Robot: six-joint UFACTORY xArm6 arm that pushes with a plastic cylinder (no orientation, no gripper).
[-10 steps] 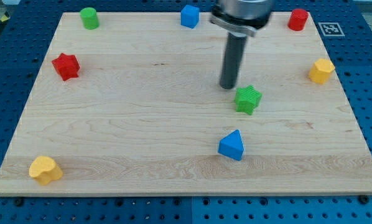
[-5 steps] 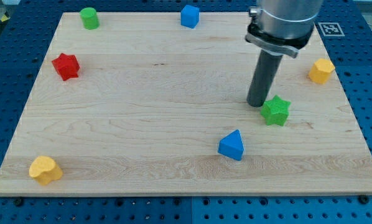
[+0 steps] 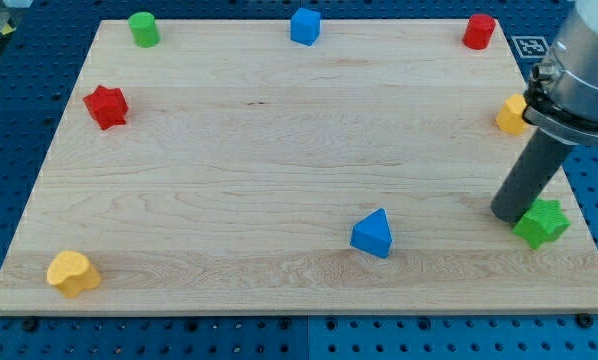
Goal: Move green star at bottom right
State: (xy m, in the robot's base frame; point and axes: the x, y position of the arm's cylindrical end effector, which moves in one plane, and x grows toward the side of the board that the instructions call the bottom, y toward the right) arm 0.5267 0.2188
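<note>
The green star [image 3: 543, 223] lies near the board's right edge, low in the view's right. My tip [image 3: 507, 214] rests on the board touching the star's upper left side. The dark rod rises from there toward the view's upper right.
A blue triangular block [image 3: 372, 234] lies left of the star. A yellow block [image 3: 512, 114] sits behind the rod at the right edge. A red cylinder [image 3: 479, 31], blue block [image 3: 305, 26], green cylinder [image 3: 144, 29], red star [image 3: 106, 105] and yellow heart [image 3: 72, 272] stand around the wooden board [image 3: 229, 160].
My tip has slid right and down, pushing the green star from the board's middle right to near the lower right edge. The other blocks have not moved.
</note>
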